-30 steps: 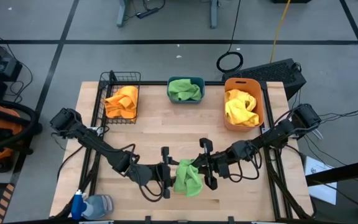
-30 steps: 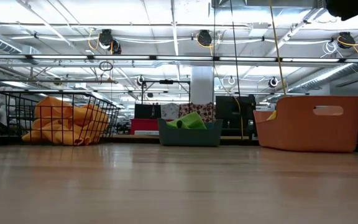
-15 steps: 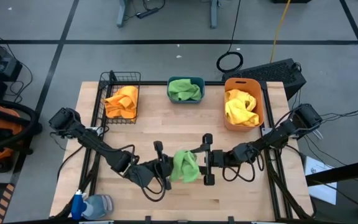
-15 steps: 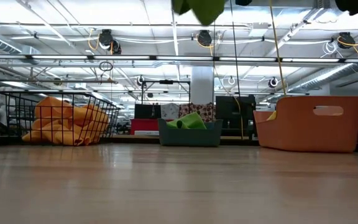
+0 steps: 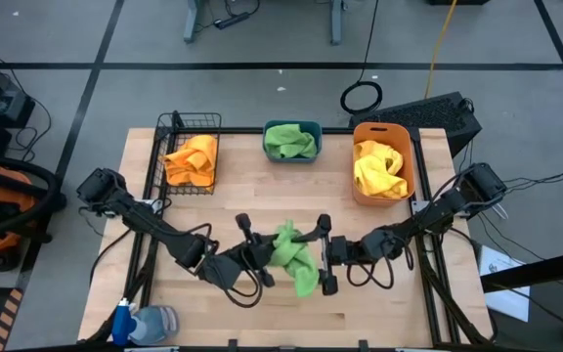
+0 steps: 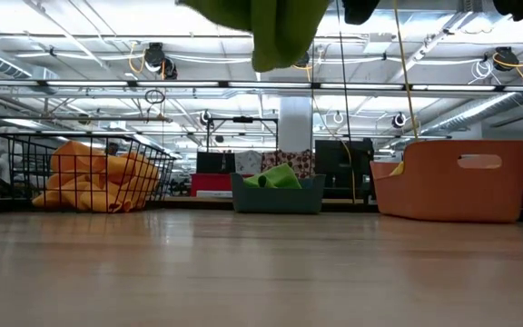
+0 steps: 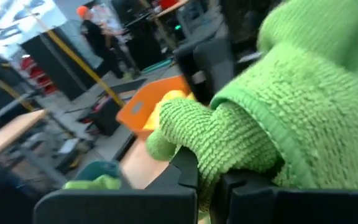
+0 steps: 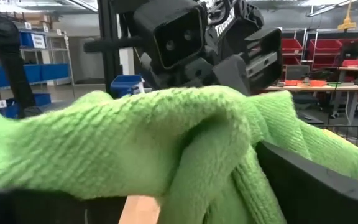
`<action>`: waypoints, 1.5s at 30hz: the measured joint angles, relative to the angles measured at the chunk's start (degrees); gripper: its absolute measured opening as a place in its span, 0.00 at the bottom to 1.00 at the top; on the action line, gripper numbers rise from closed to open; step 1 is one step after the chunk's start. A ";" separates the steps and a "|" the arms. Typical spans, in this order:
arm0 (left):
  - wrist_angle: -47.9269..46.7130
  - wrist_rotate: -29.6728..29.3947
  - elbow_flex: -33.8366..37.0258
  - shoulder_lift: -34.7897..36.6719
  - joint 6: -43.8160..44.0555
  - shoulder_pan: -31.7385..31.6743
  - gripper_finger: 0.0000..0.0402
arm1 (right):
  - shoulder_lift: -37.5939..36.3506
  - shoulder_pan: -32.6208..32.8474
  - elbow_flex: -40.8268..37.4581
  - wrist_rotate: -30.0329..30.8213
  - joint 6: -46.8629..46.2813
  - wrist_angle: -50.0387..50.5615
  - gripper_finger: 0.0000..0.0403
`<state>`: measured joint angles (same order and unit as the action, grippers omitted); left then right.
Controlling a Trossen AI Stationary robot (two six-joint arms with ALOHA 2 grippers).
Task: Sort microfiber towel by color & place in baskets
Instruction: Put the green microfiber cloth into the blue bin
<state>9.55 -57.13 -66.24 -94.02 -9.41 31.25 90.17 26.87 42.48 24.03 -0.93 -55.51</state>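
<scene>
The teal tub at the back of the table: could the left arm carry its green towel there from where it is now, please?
Probably yes. The left gripper is shut on the green towel, the right gripper has opened, and bare table lies before the teal tub.

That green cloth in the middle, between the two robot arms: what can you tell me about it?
The green towel is a bright lime microfiber cloth with a looped, fuzzy pile, bunched and folded rather than spread flat. It hangs in the air above the wooden table, its lower end drooping. The left gripper is shut on one side of it. The right gripper sits on the other side, its fingers spread wide with the cloth between them. More green cloth already lies in the teal tub.
</scene>
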 joint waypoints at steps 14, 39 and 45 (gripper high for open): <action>0.49 14.48 0.00 -0.09 3.04 -3.13 0.09 | 0.07 -1.31 0.00 4.98 4.88 -1.17 0.57; -41.90 1.21 -0.14 11.17 25.41 2.88 0.41 | -9.21 -6.08 -0.05 5.05 16.17 0.09 0.02; -53.97 -4.02 -0.05 12.44 35.82 5.29 0.41 | -15.13 -16.53 0.00 6.62 16.51 9.73 0.02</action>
<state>-44.43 -61.15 -66.29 -81.58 26.41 36.54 75.04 10.34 42.48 30.65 15.58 -45.77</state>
